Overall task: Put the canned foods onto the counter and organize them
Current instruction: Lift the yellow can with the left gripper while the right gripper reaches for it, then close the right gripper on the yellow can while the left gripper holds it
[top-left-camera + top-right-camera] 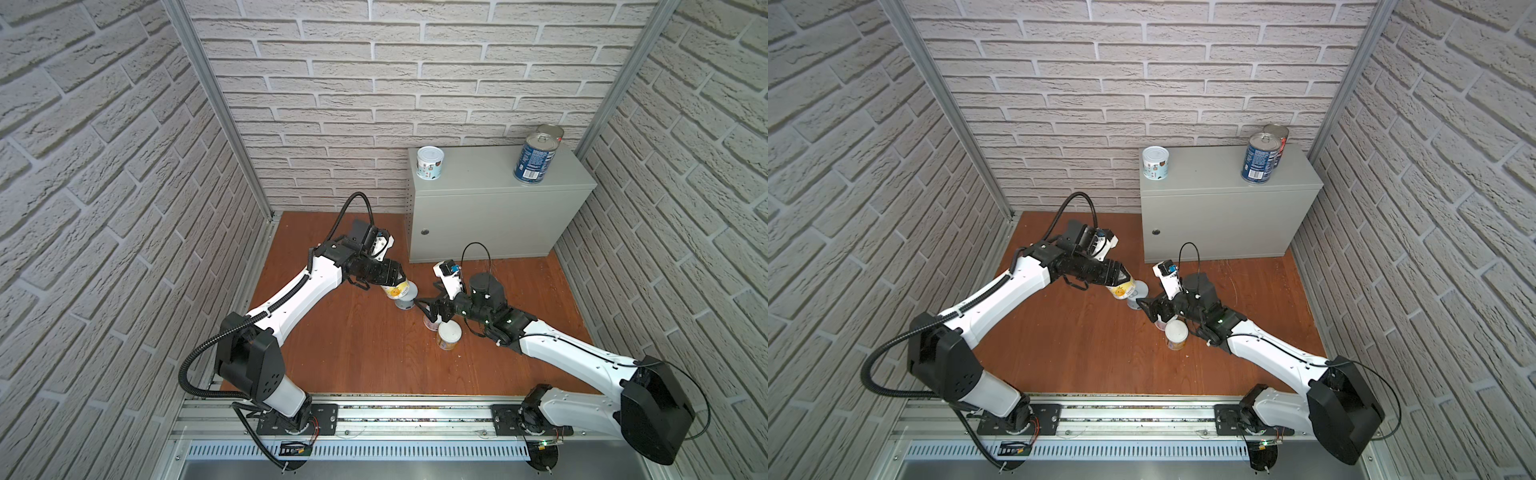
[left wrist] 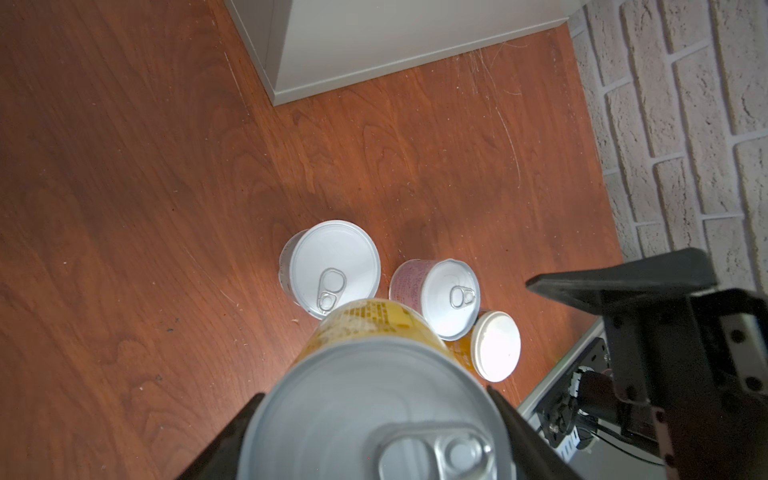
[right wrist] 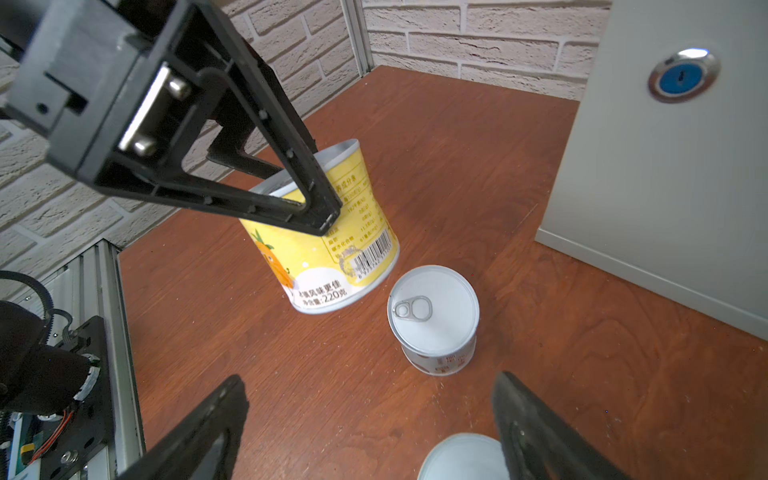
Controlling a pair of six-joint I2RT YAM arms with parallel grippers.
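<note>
Three cans (image 1: 535, 160) atop the counter (image 1: 478, 216) show in both top views only.

Bright even light, soft shadows, wide-angle bend at edges, yellow tin (image 2: 365, 407) blurry v. close up

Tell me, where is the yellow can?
In both top views the yellow can is mid-floor, tilted between the fingers of the left gripper, beside a white-lidded can.

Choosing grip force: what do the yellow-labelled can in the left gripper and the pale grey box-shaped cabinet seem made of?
Yellow-labelled can: likely thin metal, silvery pull-tab lid, glossy printed label. Pale grey cabinet: probably painted sheet metal, matte; crisp edges, round lock.
</note>
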